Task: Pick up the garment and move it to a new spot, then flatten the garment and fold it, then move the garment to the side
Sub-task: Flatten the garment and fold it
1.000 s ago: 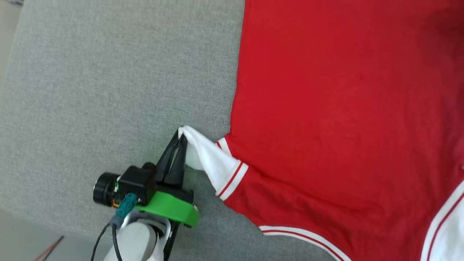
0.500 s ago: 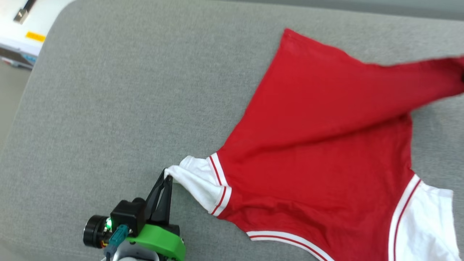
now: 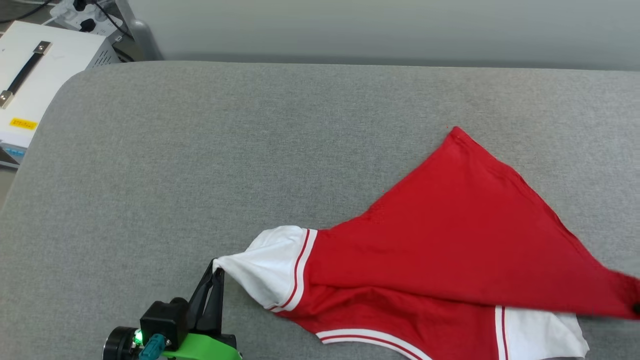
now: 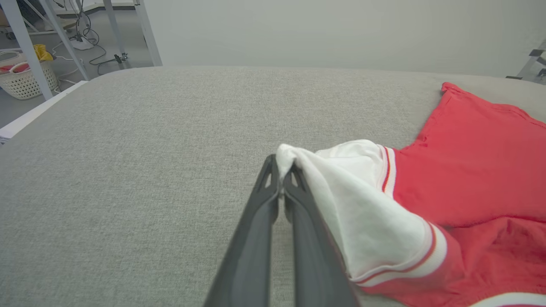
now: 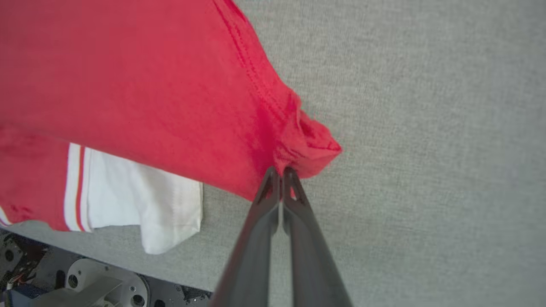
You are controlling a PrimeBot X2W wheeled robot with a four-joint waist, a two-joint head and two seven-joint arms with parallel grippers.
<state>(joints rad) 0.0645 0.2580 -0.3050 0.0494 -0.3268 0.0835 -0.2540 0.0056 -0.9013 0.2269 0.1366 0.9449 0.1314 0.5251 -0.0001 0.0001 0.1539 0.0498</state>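
The garment [image 3: 450,245], a red T-shirt with white striped-trim sleeves, lies back side up on the grey padded table [image 3: 200,150], its body folded into a triangle toward the right. My left gripper [image 3: 218,265] at the lower left is shut on the tip of the white left sleeve [image 4: 367,213], pulled out taut; the left wrist view shows the gripper [image 4: 281,170] pinching the cloth. In the right wrist view my right gripper [image 5: 280,171] is shut on a bunched red corner of the garment [image 5: 170,85], lifted over the other white sleeve [image 5: 145,204].
A white case with a black handle [image 3: 30,85] stands off the table's far left corner. A white basket [image 4: 23,79] and metal frame legs [image 4: 25,42] stand on the floor beyond. The grey wall [image 3: 380,30] runs behind the table.
The head camera has tilted up, so the table's far edge and the wall behind it show. The red hem has swung from the far right down over the shirt's body toward the lower right. Both grippers stay shut.
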